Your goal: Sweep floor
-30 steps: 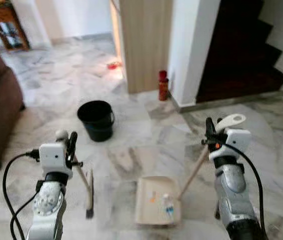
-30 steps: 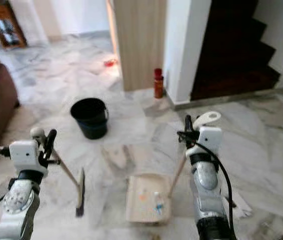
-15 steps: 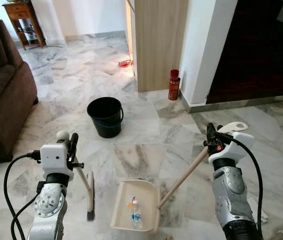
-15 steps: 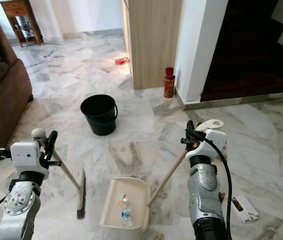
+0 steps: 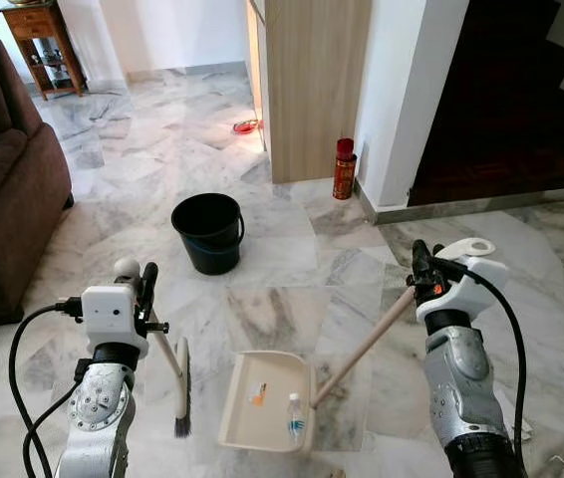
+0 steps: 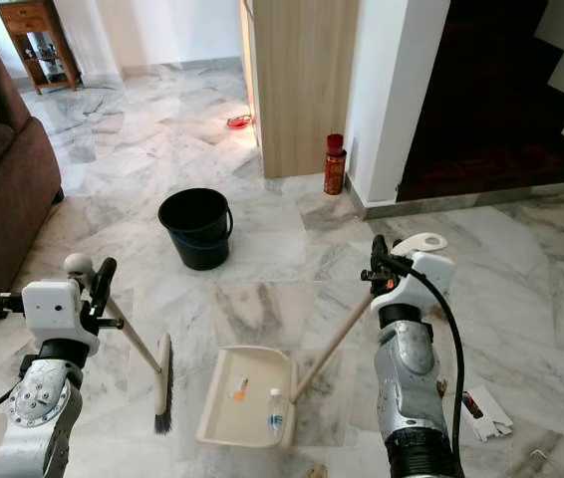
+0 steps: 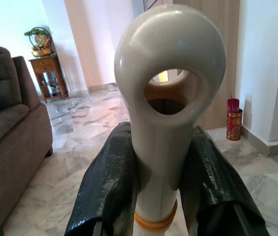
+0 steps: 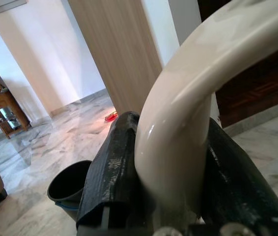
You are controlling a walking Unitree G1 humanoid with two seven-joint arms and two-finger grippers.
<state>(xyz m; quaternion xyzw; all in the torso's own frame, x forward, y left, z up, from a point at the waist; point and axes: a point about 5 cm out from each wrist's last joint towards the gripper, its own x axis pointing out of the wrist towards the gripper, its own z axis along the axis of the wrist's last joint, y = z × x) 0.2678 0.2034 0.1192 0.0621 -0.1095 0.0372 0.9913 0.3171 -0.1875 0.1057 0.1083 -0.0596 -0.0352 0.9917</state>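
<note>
Marble floor (image 5: 282, 309); cream dustpan (image 5: 262, 403), debris inside.

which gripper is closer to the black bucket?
Left. The left gripper sits just this side of the bucket, holding the broom; the right gripper is far off to its right.

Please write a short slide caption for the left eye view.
Left gripper holds broom, right gripper holds dustpan.
</note>
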